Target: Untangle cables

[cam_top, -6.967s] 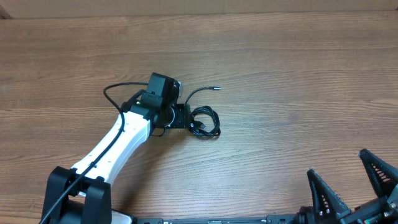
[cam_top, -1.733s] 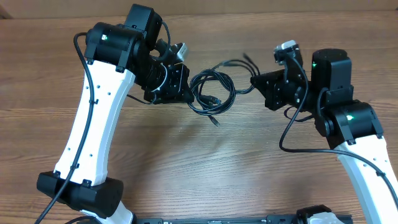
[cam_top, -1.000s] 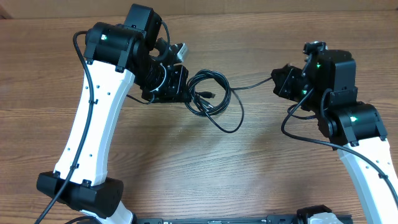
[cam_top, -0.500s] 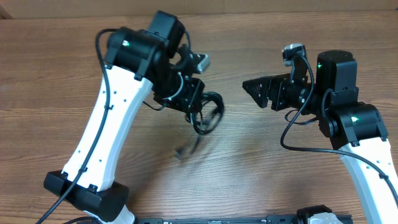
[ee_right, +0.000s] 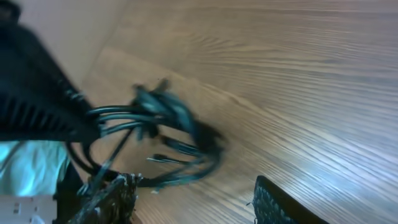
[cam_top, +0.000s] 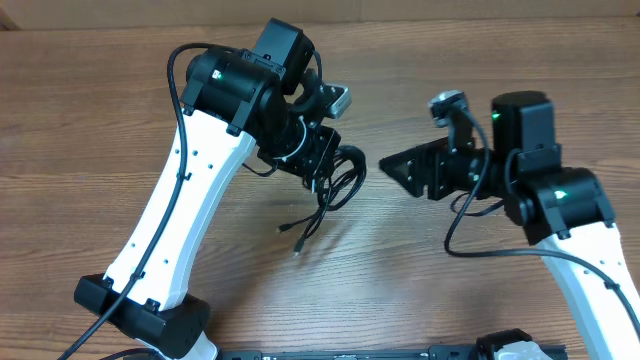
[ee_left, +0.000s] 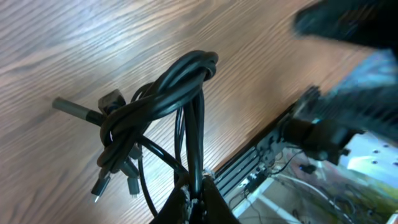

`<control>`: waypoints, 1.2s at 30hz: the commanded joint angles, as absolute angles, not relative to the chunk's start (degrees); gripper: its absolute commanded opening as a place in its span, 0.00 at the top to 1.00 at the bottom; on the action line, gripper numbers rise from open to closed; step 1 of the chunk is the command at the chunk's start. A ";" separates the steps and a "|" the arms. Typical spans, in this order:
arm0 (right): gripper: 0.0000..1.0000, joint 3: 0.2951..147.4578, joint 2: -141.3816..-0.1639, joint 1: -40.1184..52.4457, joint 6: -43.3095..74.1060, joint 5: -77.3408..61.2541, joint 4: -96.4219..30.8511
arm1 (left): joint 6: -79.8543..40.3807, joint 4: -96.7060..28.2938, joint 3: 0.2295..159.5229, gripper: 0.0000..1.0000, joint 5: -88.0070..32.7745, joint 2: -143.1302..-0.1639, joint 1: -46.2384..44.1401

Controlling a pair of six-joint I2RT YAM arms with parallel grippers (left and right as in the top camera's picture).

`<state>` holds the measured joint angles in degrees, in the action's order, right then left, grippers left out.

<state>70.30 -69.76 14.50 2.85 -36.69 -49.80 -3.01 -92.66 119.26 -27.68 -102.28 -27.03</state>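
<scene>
1. Cables (ee_left: 174,93): I see a knotted black bundle hanging from my left gripper (ee_left: 194,198), plug tips lowest, above the bench (cam_top: 450,290).
2. Left gripper: clamped on the bundle's strands.
3. Right gripper (ee_right: 193,186): fingers spread, empty, near the bundle.

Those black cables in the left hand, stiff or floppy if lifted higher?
Likely floppy: the cables hang in loose loops from the left hand. Probably light, being thin. Dangling plug ends may swing and snag.
</scene>
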 commanded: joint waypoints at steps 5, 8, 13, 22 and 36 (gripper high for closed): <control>0.44 71.35 -72.27 18.61 1.61 -36.10 -47.44 | -3.38 -91.70 122.78 0.96 -36.10 -100.05 -26.98; 0.74 71.35 -74.65 18.65 1.63 -36.14 -47.20 | -3.16 -93.45 125.95 0.96 -35.57 -98.72 -26.98; 0.96 71.33 -77.14 19.05 1.63 -37.82 -46.74 | -2.96 -94.06 129.58 0.96 -34.94 -96.23 -26.98; 0.59 71.35 -77.17 20.58 4.43 -38.72 -41.45 | -3.22 -96.01 130.04 0.95 -30.89 -94.70 -26.92; 0.39 71.35 -77.17 20.62 6.17 -45.08 -37.32 | -3.97 -95.94 130.04 0.96 -24.56 -94.70 -26.92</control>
